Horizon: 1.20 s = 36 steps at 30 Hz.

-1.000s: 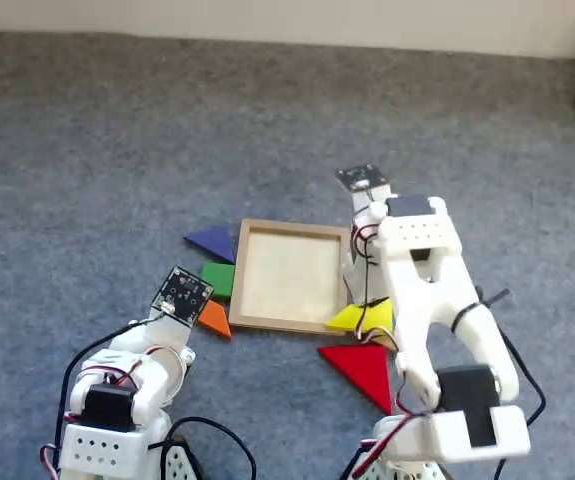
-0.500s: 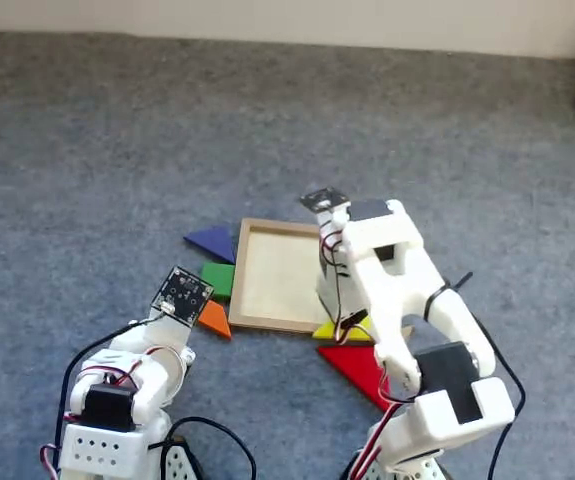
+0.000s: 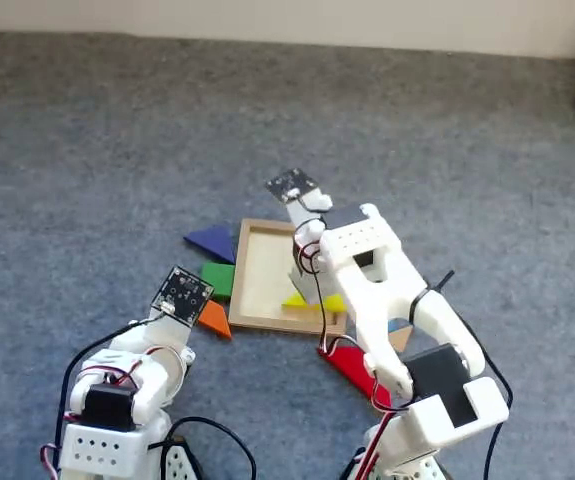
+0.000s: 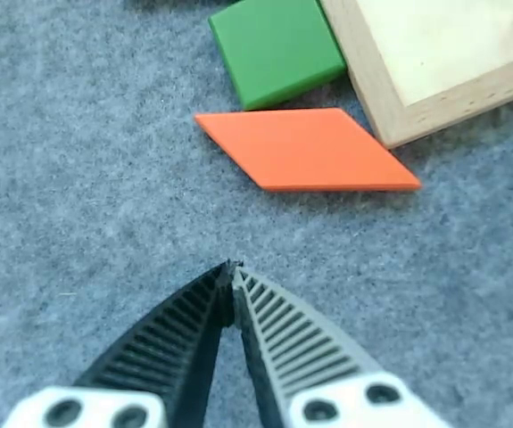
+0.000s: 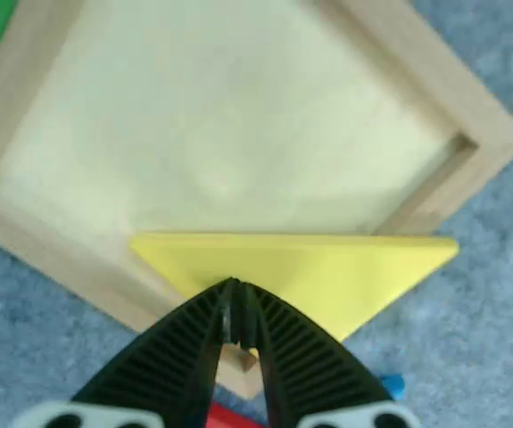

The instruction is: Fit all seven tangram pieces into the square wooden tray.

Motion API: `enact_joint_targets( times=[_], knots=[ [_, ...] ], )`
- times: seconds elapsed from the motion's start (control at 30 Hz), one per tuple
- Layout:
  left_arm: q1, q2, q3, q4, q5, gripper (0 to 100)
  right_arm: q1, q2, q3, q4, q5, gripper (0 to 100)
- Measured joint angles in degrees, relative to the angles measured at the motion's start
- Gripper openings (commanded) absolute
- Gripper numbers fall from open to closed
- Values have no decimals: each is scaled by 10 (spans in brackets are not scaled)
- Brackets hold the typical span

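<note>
Right pincer [image 5: 235, 308] is clamped on the yellow triangle [image 5: 327, 263], jaws pinched on the pointed corner nearest it, the long edge facing away. That looks like a thin, stiff, light piece with a smooth painted face, and I'd judge it likely to swivel when held by a corner like that. A grip nearer the middle of the triangle would probably steady it. It's hard, so there's no risk of crushing it, but the flat faces could slip.

Just beyond the tips, the triangle straddles the near rim of the tray [image 5: 51, 259], with its long edge out over the floor and its tip on the pincer's side of the wall. I can't tell whether it's resting on the rim or held just clear. Ahead of it the tray floor is bare pale wood, with no other piece inside.

From above, the red triangle [image 3: 352, 365] lies on the desk [image 3: 87, 130] behind the pincer, under the arm.

Over to the left pincer [image 4: 231, 276]: it's closed on nothing, tips together above the desk. The parallelogram [image 4: 305, 150] lies just ahead of it, then the green square [image 4: 276, 49], both beside the tray's outer wall. The blue triangle [image 3: 212, 240] is farther on still.
</note>
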Motion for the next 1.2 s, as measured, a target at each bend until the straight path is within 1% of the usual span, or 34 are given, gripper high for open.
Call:
enact_joint_targets(
  times=[0.23,0.4,0.47,0.6,0.8,1.03,1.2],
  knots=[
    [0,0,0,0,0,5,-4,6,1,-67,-2,16],
    [0,0,0,0,0,5,-23,29,-1,-110,-53,16],
    [0,0,0,0,0,5,-33,60,-7,-123,-60,15],
    [0,0,0,0,0,5,-34,61,-7,-123,-66,15],
    [0,0,0,0,0,5,-33,-26,11,-113,-65,15],
    [0,0,0,0,0,5,-30,-143,102,-109,-65,15],
    [0,0,0,0,0,5,21,-192,148,-105,-65,15]
  ],
)
